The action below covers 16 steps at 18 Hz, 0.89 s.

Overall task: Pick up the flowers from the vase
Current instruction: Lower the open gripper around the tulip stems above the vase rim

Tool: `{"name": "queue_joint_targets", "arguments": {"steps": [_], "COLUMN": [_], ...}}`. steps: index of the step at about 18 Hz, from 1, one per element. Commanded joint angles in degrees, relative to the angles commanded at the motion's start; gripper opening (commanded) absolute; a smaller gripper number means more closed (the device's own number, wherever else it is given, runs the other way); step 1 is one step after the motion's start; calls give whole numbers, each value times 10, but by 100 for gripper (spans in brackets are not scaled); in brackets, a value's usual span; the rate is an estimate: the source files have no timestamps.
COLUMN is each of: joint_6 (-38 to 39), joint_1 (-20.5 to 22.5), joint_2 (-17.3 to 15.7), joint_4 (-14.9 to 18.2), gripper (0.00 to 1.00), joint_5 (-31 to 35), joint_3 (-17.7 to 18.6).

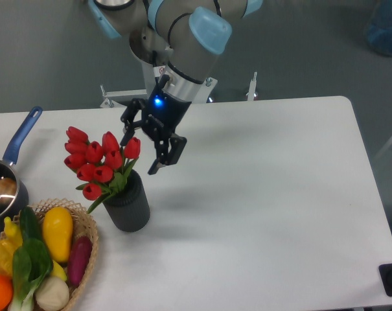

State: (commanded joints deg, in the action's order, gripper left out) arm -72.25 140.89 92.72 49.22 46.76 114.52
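The flowers (pixel 96 161), a bunch of red tulip buds with green stems and leaves, stand in the vase (pixel 129 206), a short dark grey ribbed cylinder at the left of the white table. They lean to the upper left. My gripper (pixel 141 155) hangs just right of the buds, above the vase mouth. Its black fingers are spread apart and hold nothing. One finger (pixel 128 133) is close to the rightmost bud; the other (pixel 162 159) is further right.
A wicker basket (pixel 89 238) of colourful vegetables sits at the front left, touching close to the vase. A blue-handled saucepan (pixel 2 186) stands at the left edge. The table (pixel 267 194) stretches right of the vase.
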Motion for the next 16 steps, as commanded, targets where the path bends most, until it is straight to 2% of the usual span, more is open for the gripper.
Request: {"name": "queue_joint_targets", "arguments": {"steps": [3, 5, 7, 8, 10, 12, 13, 14, 16], "joint_6": [-1, -1, 0, 0, 1, 4, 4, 5, 4], "joint_1": [-1, -2, -2, -2, -2, -2, -2, -2, 0], "joint_2": [17, 17, 16, 16, 18, 23, 25, 26, 26], "joint_4": [-14, -16, -16, -15, -15, -14, -13, -13, -13], "gripper": [100, 100, 92, 86, 57, 20, 6, 0, 0], "joint_5": [-29, -33, -43, -49, -62, -64, -64, -64, -65], "joint_3": [-3, -3, -2, -2, -3, -3, -3, -2, -3]}}
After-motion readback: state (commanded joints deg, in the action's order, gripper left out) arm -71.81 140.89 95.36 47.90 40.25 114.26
